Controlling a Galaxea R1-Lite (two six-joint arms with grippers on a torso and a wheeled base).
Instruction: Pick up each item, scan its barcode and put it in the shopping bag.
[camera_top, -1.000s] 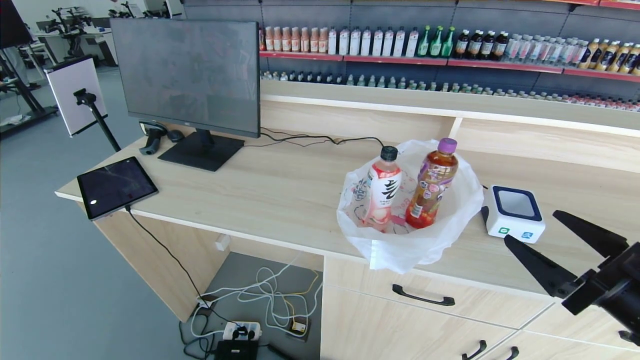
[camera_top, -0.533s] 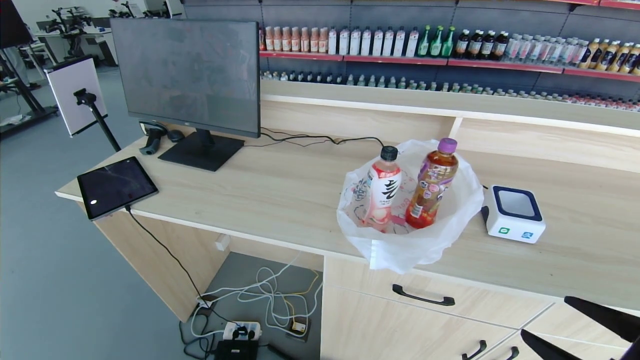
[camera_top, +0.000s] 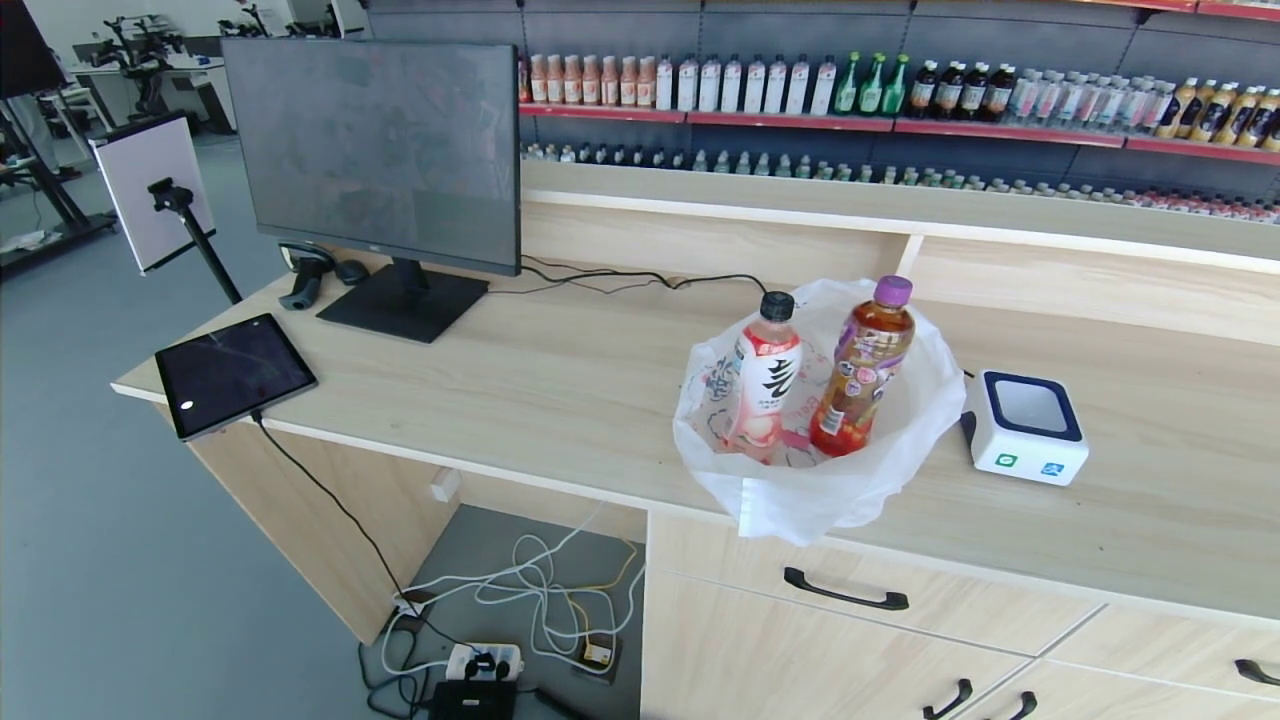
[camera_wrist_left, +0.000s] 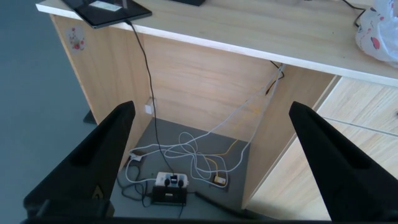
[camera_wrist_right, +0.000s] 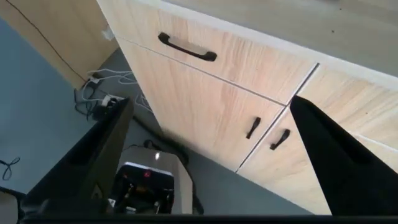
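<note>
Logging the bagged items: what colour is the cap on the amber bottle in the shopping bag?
The cap is purple; the head view shows it best.

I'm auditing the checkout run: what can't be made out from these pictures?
- Head view: bases of the pink bottle and tea bottle, hidden by the front wall of the shopping bag.
- Head view: bottle barcodes, too small.
- Left wrist view: shopping bag cut off by the edge.

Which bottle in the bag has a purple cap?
The amber bottle, nearer the white scanner; the pink-and-white bottle beside it has a black cap.
</note>
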